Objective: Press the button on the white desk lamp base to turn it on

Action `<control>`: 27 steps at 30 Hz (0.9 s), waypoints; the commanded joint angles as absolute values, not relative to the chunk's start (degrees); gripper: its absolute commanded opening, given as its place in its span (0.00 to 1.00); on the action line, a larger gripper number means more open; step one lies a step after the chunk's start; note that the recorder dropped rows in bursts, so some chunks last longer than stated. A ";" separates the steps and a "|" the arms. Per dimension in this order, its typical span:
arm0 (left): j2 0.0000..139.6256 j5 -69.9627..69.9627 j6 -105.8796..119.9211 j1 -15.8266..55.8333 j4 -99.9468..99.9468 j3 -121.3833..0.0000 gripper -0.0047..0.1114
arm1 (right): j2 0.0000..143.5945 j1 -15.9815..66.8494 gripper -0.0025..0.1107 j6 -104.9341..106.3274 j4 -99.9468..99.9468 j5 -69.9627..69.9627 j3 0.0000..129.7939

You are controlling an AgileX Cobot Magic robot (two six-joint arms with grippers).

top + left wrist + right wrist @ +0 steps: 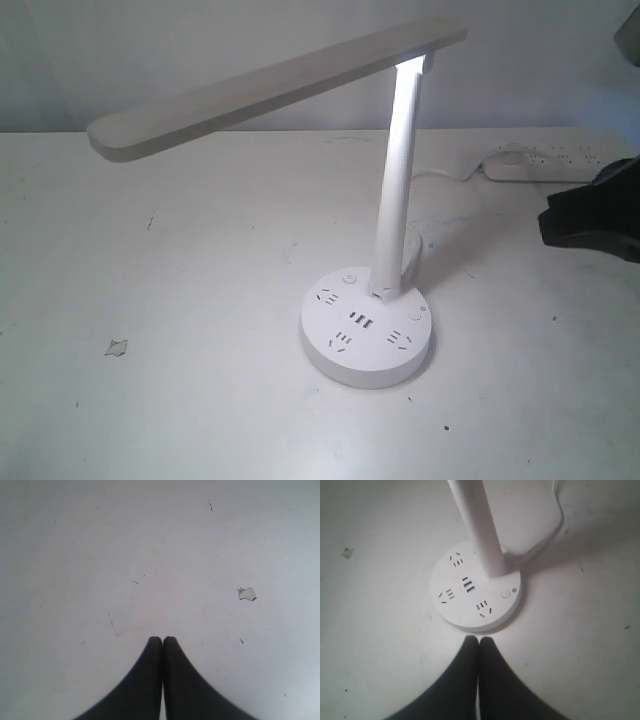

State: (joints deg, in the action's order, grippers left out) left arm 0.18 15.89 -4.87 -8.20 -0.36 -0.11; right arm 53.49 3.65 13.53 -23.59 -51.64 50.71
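The white desk lamp (397,180) stands mid-table, its long flat head (270,90) reaching left. Its round white desk lamp base (366,335) shows dark slots, central USB ports and two small buttons, one (350,279) left of the pole and one (417,313) right of it. In the right wrist view the base (470,611) lies just ahead of my right gripper (479,639), which is shut and empty; a round button (505,593) sits beside the pole. The right gripper (552,222) hangs at the exterior view's right edge. My left gripper (162,639) is shut over bare table.
A long white power strip (545,162) lies at the back right, with a cable (440,175) running toward the lamp. A small scrap (117,347) lies on the white table at the left, and the same scrap (247,594) shows in the left wrist view.
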 commanded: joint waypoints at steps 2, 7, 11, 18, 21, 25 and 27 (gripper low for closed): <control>0.00 15.85 -4.68 -7.90 -0.59 0.00 0.04 | 45.54 3.31 0.02 12.17 -23.63 -47.98 50.57; 0.00 15.85 -4.68 -7.90 -0.59 0.00 0.04 | 35.84 3.31 0.02 12.28 -20.32 -47.10 50.57; 0.00 15.85 -4.68 -7.90 -0.59 0.00 0.04 | 28.35 3.31 0.02 12.38 -16.65 -47.10 50.57; 0.00 15.85 -4.68 -7.90 -0.59 0.00 0.04 | 14.16 3.51 0.02 12.38 -12.51 -46.96 43.55; 0.00 15.85 -4.68 -7.90 -0.59 0.00 0.04 | 7.19 3.51 0.02 12.38 -11.61 -38.98 36.80; 0.00 15.85 -4.68 -7.90 -0.59 0.00 0.04 | 0.00 3.51 0.02 12.38 -10.59 -22.10 24.96; 0.00 15.85 -4.68 -7.90 -0.59 0.00 0.04 | 0.00 3.51 0.02 12.14 -10.59 -18.11 21.14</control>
